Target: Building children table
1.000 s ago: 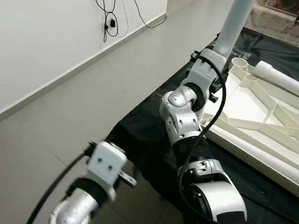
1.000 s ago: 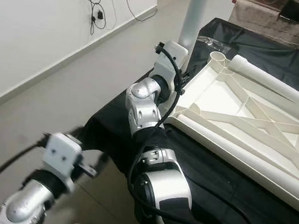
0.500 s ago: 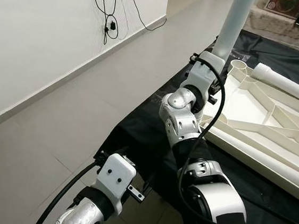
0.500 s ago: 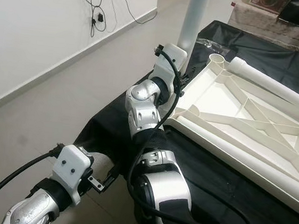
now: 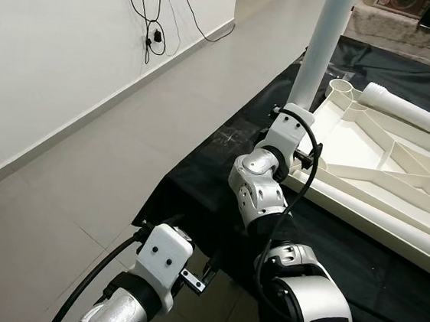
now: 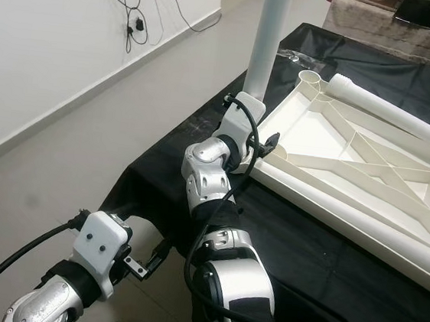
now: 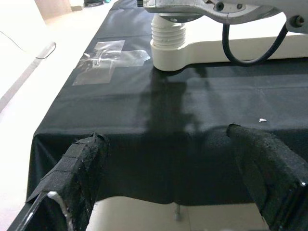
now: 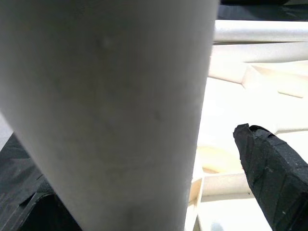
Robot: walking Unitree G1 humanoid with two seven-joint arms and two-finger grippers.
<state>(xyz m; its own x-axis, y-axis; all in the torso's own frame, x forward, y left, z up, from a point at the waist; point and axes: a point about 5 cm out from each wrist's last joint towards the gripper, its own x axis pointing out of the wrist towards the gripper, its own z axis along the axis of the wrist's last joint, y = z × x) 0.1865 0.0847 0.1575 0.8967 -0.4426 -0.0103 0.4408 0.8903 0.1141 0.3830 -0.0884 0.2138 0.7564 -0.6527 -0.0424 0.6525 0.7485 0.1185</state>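
Note:
The white tabletop point(image 5: 369, 158) lies upside down, ribs up, on a black cloth point(image 5: 222, 169). A white table leg point(image 5: 320, 41) stands upright at its near corner, its threaded end point(image 7: 168, 34) sitting in the corner socket point(image 7: 169, 57). My right gripper point(image 8: 154, 192) straddles this leg just above the thread. One finger point(image 8: 274, 168) stands off it, with a strip of tabletop showing between them. The right wrist point(image 5: 289, 132) partly hides the fingers in the eye views. My left gripper point(image 7: 173, 183) is open and holds nothing, low at the cloth's front edge.
A second white leg point(image 5: 412, 112) lies along the tabletop's far side. A clear plastic bag point(image 7: 108, 55) lies flat on the cloth near the corner. Grey tiled floor point(image 5: 82, 178) spreads to the left. Cables point(image 5: 153, 35) hang on the white wall.
My right wrist now sits lower on the upright leg, closer to the tabletop corner. The left arm swung in toward the cloth edge a second ago and has since held still.

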